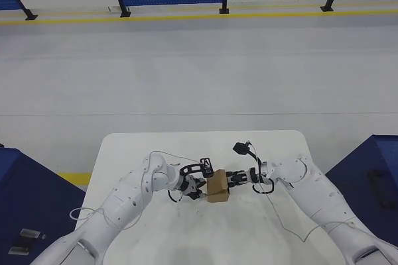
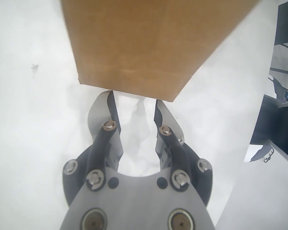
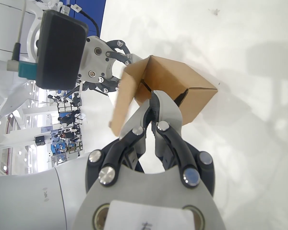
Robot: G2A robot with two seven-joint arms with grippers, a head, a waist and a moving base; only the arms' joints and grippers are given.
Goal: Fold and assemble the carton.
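Note:
A small brown carton (image 1: 217, 186) sits at the middle of the white table (image 1: 126, 156), between my two grippers. My left gripper (image 1: 198, 183) is at one side of it. In the left wrist view this gripper (image 2: 134, 99) is open, its fingertips just under the carton's (image 2: 146, 37) near edge with only table between the fingers. From the opposite side, my right gripper (image 3: 152, 98) is shut at the carton's (image 3: 177, 80) open end, tips pinched at an inner flap. A long flap (image 3: 123, 99) hangs open beside it.
Blue cabinets stand on either side of the table (image 1: 13, 189) (image 1: 378, 169). Thin cables trail from both arms over the tabletop (image 1: 176, 159). Bare table lies beyond the carton and toward the front edge.

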